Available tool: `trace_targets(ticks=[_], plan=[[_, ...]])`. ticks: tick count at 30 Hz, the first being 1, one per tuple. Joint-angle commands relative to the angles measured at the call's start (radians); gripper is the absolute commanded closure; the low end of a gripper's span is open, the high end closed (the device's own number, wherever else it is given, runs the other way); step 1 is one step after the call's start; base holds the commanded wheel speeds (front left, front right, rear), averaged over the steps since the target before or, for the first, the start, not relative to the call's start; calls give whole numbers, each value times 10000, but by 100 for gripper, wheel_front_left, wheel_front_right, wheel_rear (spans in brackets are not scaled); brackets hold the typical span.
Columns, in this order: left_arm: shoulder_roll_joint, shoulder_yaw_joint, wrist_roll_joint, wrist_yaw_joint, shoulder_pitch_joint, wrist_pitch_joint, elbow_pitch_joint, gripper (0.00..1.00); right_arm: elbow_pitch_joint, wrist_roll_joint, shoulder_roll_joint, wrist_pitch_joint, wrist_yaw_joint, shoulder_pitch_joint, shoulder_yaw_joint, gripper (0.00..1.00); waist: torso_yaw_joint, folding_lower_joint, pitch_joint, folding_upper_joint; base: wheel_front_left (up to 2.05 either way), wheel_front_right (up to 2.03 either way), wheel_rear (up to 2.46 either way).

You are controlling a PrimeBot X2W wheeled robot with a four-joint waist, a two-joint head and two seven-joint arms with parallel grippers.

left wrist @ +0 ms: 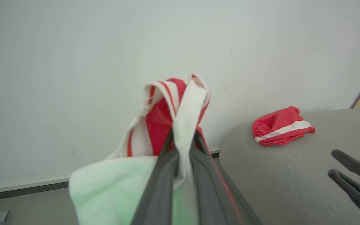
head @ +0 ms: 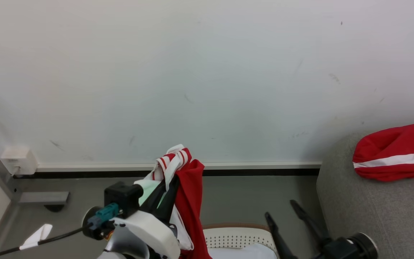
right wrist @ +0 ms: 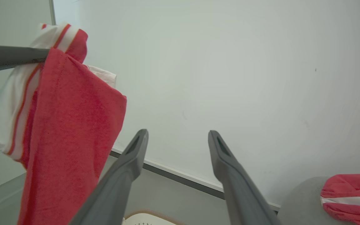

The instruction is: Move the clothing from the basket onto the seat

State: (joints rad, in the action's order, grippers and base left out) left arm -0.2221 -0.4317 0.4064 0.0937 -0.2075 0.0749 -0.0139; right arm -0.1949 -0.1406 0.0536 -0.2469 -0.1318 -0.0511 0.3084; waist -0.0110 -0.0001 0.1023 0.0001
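Head view: the left gripper (head: 171, 181) is clamped on a red-and-white garment (head: 191, 190) hanging over the basket (head: 235, 237), with another garment (head: 394, 154) on the seat (head: 372, 216); left wrist view: only a thin fold looks pinched, so it may slip mid-carry; right wrist view: the right gripper (right wrist: 177, 133) gapes empty — basket interior mostly cut off.

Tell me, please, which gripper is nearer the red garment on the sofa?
Right. The right gripper, open, is beside the sofa where the red garment lies; the left gripper, shut on a second garment, is farther off, beyond the basket.
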Motion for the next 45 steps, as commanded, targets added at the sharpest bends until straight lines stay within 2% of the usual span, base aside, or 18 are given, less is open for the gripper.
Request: trace_targets(ticks=[1,6,10,23,31,38,45], plan=[[-29,-27,69,38,-32,75,-236,100,100,-108,87,89,22,-207,455,0,11,1,-6,-1,0,0,0],[40,-234,214,-89,-168,401,-890,100,397,-728,315,424,22,-1010,2324,0,32,1,-93,-1,0,0,0],[48,-533,422,-446,-242,735,-1262,100,474,-1142,719,595,22,-1889,3500,0,67,1,-177,-1,0,0,0],[-229,-1125,1131,-1213,-85,1554,-2055,100,752,-2604,3028,1310,24,-4430,6225,0,184,1,-340,-1,0,0,0],[-430,-1282,1654,-1575,-51,1927,-2197,100,630,-3714,4221,1119,24,-5756,7445,0,167,1,-423,-1,0,0,0],[-511,-1479,2142,-1852,-84,2012,-2270,100,557,-5054,4591,896,24,-6439,8729,0,152,1,-437,-1,0,0,0],[-538,-1709,2466,-2010,-159,2001,-2203,100,538,-6044,4528,561,24,-6919,9548,0,106,1,-452,-1,0,0,0]])
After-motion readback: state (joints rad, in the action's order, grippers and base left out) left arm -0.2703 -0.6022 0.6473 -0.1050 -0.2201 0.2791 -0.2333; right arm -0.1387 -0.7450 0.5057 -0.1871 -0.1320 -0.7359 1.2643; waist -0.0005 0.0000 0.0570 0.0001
